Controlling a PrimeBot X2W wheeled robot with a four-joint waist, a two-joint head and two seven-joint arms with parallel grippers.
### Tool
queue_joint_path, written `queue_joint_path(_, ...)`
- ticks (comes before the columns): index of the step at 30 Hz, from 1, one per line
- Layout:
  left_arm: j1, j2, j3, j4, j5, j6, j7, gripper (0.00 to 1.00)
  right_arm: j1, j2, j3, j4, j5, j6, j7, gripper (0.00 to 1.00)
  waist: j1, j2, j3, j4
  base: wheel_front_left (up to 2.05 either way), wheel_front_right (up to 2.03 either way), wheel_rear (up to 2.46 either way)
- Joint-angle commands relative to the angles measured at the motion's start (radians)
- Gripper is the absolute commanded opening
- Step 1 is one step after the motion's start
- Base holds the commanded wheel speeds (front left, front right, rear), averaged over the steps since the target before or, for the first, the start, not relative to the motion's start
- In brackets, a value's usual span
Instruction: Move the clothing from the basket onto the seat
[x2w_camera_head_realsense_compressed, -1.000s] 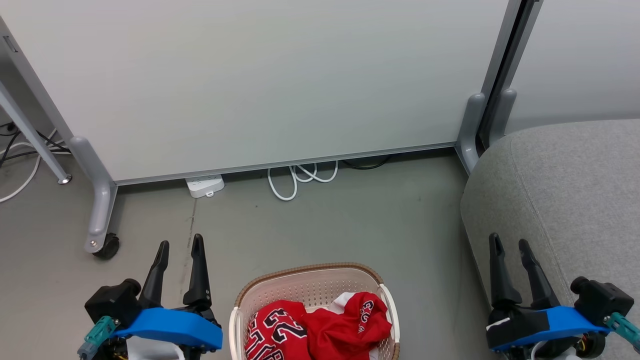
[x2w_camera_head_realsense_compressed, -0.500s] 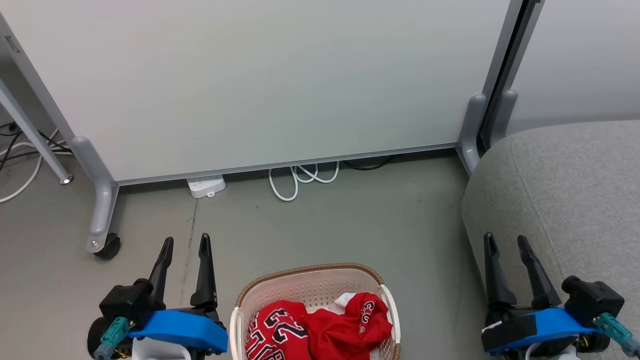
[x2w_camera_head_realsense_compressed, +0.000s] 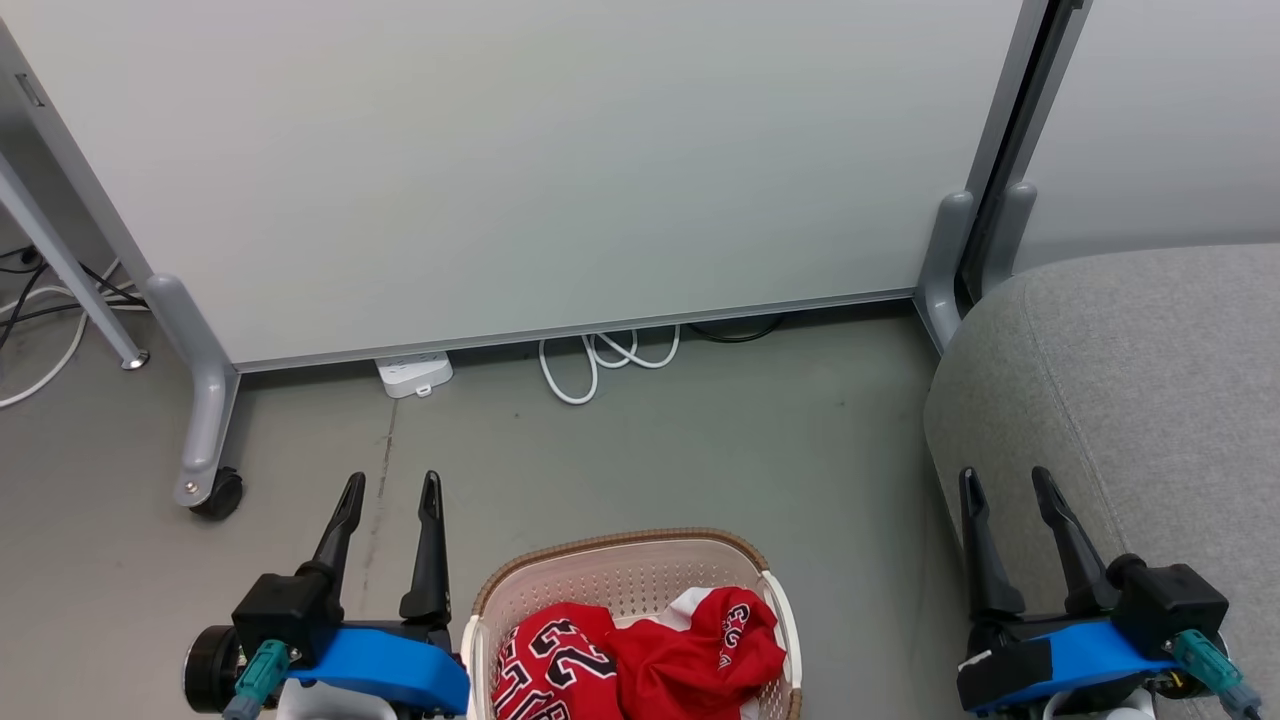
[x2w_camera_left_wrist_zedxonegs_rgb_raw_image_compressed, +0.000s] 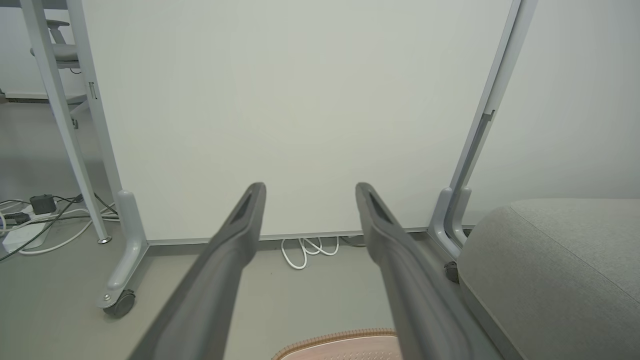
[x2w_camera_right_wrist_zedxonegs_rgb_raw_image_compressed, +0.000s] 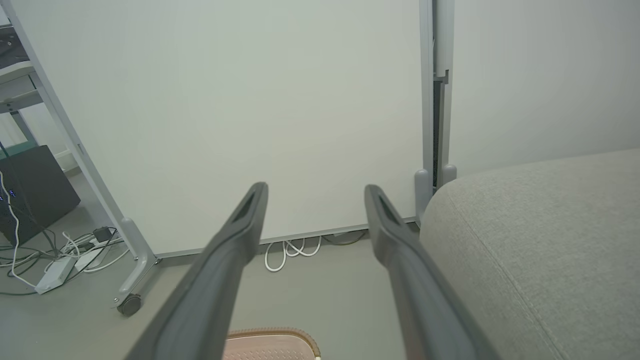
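Head view, floor (x2w_camera_head_realsense_compressed: 865, 500) between basket (x2w_camera_head_realsense_compressed: 615, 541), seat (x2w_camera_head_realsense_compressed: 1150, 370)

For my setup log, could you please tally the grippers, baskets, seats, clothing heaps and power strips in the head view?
Grippers: 2, the left gripper and the right gripper, both open
Basket: 1
Seat: 1
Clothing heap, red: 1
Power strip: 1
Total: 6

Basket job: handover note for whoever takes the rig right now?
Left hand: open, empty, just left of the basket.
Right hand: open, empty, at the near edge of the seat.
The red clothing lies bunched in the basket; the seat is to its right.
Done: nothing on the seat yet.
Left: grasp the clothing, lift it out, lay it on the seat.
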Motion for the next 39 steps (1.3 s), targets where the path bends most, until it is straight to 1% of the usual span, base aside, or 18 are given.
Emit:
queue_joint_path(1,-0.014,0.007,-0.003,0.004,0.021,-0.003,-0.01,1.0,-0.009,-0.003,-0.001,-0.001,-0.029,0.0,-0.012,1.0,0.0,0.0,-0.001,0.0,0.0,0.0,0.0)
queue_joint_path(16,-0.017,0.007,-0.023,0.031,0.081,0.002,-0.037,1.0,0.0,-0.003,-0.014,0.018,-0.133,0.0,-0.038,1.0,0.0,0.0,-0.006,0.007,0.0,0.0,0.0)
queue_joint_path(36,-0.017,0.007,-0.023,0.049,0.077,-0.004,-0.035,1.0,-0.006,-0.003,-0.019,0.042,-0.116,0.0,-0.037,1.0,0.0,0.0,-0.004,0.008,0.0,0.0,0.0)
queue_joint_path(39,-0.021,0.007,-0.031,0.057,0.086,-0.013,-0.035,1.0,-0.007,-0.003,-0.018,0.043,-0.116,0.0,-0.037,1.0,0.0,0.0,-0.002,0.008,0.0,0.0,0.0)
